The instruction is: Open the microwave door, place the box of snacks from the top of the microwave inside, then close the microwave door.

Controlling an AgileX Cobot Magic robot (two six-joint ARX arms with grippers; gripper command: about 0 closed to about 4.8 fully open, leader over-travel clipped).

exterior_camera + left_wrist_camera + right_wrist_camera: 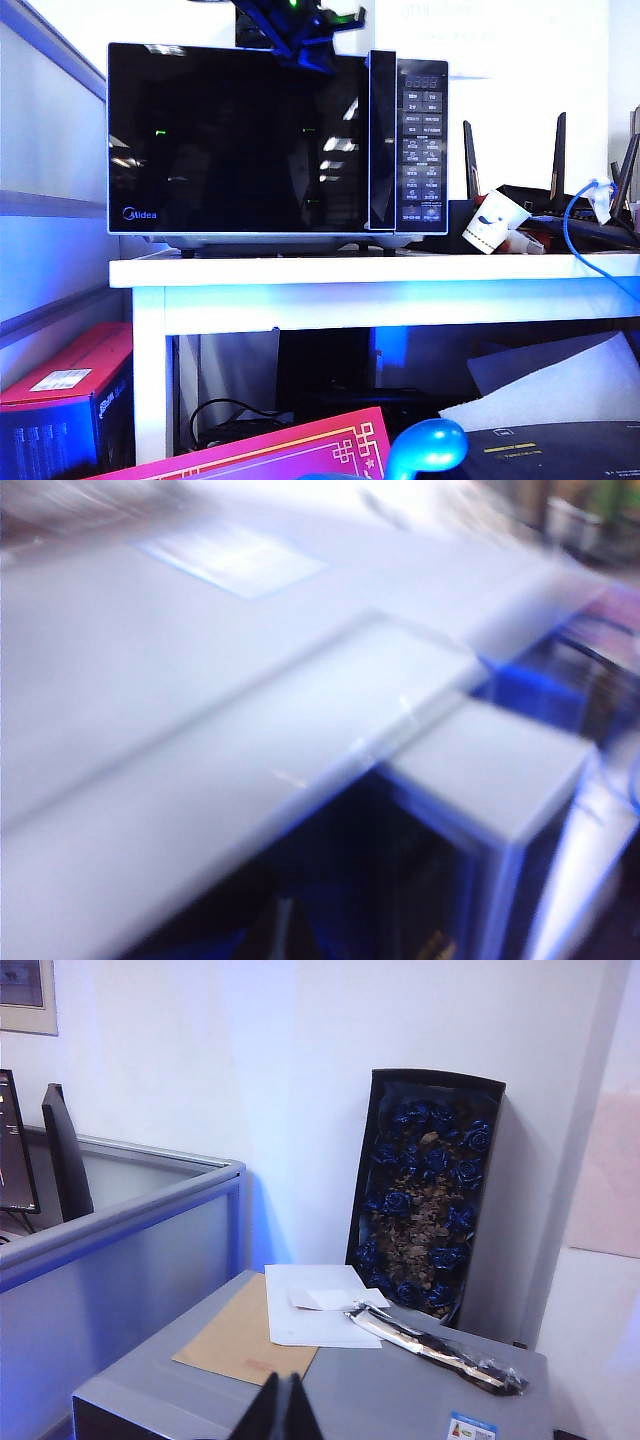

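The black microwave [421,140] stands on the white table [350,270]. Its glossy microwave door [235,140] is closed, with the handle strip [381,140] on the right. A dark blue angular shape [300,35] with green lights sits at the microwave's top edge; it is one of my grippers, but I cannot tell which. The box of snacks is hidden. My left gripper [284,930] is a blurred dark wedge over the microwave's grey top and door handle; its fingers look pressed together, with nothing between them. My right gripper [282,1410] is shut and empty above the microwave's grey top.
A white paper cup [493,222], black router antennas [557,150] and a blue cable [575,235] crowd the table to the right of the microwave. A red box [65,400] stands below on the left. The microwave's grey top holds a brown envelope [240,1340], white papers [315,1315] and a dark box of blue roses [425,1200].
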